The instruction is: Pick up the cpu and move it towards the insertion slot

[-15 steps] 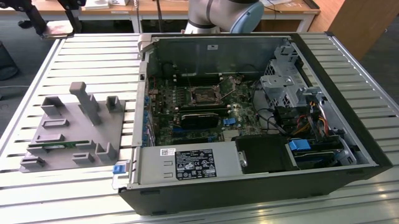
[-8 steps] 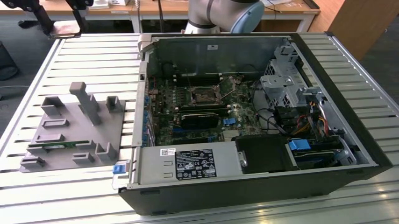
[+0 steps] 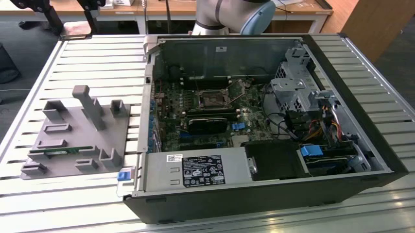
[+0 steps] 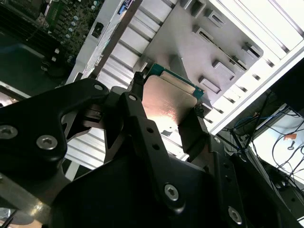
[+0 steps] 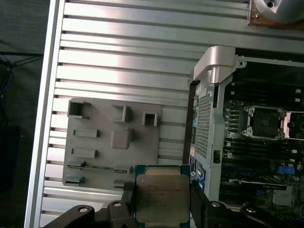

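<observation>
The gripper [image 5: 163,202] is clamping the flat, square, shiny-topped cpu [image 5: 162,198] between its black jaws above the ribbed metal worktop [image 5: 123,57].

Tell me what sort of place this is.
Probably a lab or workshop bench for computer assembly: an open computer case lies on a slotted metal table, beside a grey tray, and the gripper holds a cpu.

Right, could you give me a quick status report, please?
Gripper shut on square silver-topped cpu. Held above slatted table, beside grey tray. Silver-framed insertion slot apart, open.
</observation>
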Motion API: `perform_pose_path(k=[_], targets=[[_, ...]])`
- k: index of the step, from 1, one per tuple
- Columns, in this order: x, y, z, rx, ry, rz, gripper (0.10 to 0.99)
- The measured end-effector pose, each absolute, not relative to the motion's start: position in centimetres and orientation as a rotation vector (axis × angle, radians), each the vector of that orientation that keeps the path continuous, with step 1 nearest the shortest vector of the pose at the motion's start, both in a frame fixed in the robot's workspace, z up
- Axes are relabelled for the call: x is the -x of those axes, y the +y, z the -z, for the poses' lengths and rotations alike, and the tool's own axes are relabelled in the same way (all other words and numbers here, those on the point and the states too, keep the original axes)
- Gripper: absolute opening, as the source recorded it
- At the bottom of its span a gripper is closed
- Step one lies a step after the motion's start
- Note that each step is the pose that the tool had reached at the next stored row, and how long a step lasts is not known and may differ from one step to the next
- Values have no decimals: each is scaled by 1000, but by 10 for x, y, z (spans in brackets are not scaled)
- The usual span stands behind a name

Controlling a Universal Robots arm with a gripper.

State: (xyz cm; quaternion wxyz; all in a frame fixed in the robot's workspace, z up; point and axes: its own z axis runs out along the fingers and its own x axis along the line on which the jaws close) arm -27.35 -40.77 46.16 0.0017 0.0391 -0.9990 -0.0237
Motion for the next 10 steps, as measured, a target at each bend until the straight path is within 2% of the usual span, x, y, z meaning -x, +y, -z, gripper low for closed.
perform_pose_path(k=[10], targets=[[261,-408,-462,-127,-3135,75,541]])
